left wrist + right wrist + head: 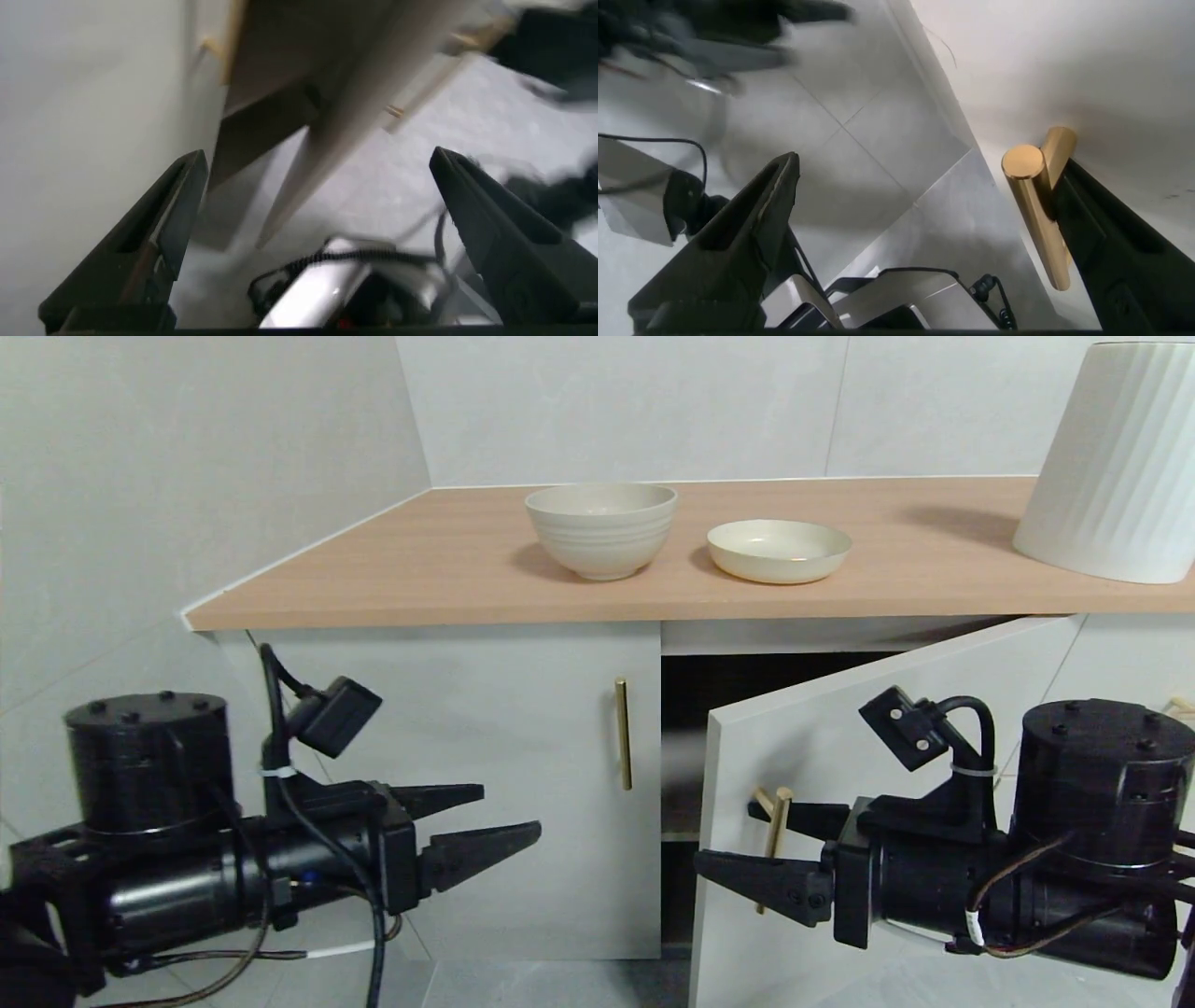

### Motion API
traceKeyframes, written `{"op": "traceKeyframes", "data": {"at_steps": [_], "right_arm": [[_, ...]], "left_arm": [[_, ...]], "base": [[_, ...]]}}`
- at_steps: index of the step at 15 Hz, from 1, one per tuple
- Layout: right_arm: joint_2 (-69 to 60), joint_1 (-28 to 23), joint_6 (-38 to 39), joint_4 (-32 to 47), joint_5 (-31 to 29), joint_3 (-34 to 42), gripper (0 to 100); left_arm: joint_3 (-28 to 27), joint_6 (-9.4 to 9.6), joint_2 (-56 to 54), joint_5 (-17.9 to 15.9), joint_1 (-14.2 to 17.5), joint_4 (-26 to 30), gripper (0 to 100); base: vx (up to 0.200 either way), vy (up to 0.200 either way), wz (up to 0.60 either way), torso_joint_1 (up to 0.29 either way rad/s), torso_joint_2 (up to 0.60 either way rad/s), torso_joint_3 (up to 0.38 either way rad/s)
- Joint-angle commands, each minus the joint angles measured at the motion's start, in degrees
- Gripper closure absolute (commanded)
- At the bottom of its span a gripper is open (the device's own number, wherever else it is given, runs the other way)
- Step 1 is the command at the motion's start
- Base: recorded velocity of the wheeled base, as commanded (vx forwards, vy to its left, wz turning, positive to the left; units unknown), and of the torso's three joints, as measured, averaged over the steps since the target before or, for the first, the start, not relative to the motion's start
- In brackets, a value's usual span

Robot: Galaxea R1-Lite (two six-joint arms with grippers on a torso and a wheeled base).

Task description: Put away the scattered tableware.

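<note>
A wooden counter runs along a pale tiled wall. On it a deep ribbed bowl stands upright, mouth up. A shallow dish sits just beside it on the right, also mouth up, and a white fluted vessel stands farther right. Below, the right door hangs open. The right gripper has its jaws spread wide either side of that door's upright gold handle, not clamped on it. The left gripper, jaws apart and empty, is in front of the closed left door.

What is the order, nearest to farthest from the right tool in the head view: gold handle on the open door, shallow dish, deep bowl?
1. Gold handle, on the open door, at the right tool.
2. Shallow dish, on the counter above.
3. Deep bowl, farther left on the counter.
</note>
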Motion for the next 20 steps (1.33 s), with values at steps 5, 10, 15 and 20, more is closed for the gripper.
{"op": "traceKeyframes", "data": {"at_steps": [5, 10, 15, 20], "right_arm": [[1.1, 0.0, 0.1, 0.4, 0.0, 0.0, 0], [1.2, 0.0, 0.1, 0.4, 0.0, 0.0, 0], [0.2, 0.0, 0.0, 0.4, 0.0, 0.2, 0], [-0.7, 0.0, -0.1, 0.4, 0.0, 0.5, 0]], "left_arm": [[3.9, -3.13, 10.4, 6.8, -6.3, -8.0, 0], [3.5, -3.22, 10.2, 6.8, -6.5, -9.9, 100], [1.7, -7.09, 11.0, 6.6, -10.7, -13.4, 100], [-8.3, -8.41, 22.6, 6.5, -13.5, -21.1, 100]], "base": [[0.000, 0.000, 0.00, 0.000, 0.00, 0.000], [0.000, 0.000, 0.00, 0.000, 0.00, 0.000], [0.000, 0.000, 0.00, 0.000, 0.00, 0.000], [0.000, 0.000, 0.00, 0.000, 0.00, 0.000]]}}
